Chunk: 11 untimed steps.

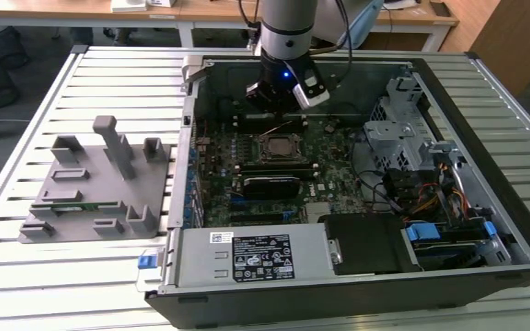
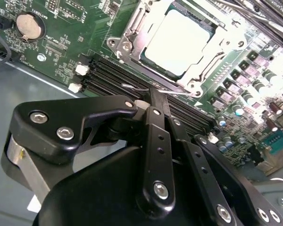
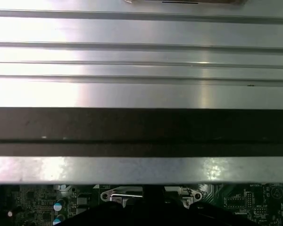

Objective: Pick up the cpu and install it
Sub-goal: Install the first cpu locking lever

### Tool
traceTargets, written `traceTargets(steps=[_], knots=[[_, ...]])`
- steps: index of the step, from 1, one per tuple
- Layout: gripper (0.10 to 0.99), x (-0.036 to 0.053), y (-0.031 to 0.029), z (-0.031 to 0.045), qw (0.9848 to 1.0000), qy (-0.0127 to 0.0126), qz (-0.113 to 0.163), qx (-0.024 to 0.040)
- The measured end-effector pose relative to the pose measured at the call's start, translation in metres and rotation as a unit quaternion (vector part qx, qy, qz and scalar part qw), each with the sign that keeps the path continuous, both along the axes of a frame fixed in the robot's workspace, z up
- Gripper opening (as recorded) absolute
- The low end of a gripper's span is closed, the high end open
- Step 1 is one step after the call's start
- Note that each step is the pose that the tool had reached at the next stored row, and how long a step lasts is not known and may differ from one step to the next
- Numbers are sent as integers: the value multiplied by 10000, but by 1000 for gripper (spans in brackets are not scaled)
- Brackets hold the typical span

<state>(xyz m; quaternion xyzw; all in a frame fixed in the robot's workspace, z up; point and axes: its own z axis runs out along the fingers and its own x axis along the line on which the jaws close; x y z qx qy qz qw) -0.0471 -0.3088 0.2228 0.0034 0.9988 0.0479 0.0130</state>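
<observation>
CPU (image 2: 179, 43), the small flat square chip with the pale silvery metal top, is already sitting in the metal socket frame (image 2: 132, 40) on the green motherboard (image 1: 334, 148), inside the open black computer case (image 1: 499, 207) on the slatted metal table (image 1: 108, 76). The black gripper (image 2: 155, 96) hangs just beside the socket, over the dark memory slots (image 2: 108, 75); its jaws look pinched together with nothing between them. Off to the exterior view's left there's a grey plastic parts holder (image 1: 99, 186) with a long narrow green memory stick (image 1: 81, 205) lying in it.
</observation>
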Motion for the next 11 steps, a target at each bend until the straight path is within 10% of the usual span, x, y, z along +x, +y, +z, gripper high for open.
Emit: traceTargets(steps=[11], knots=[[106,109,10,-21,10000,0,0,-1]])
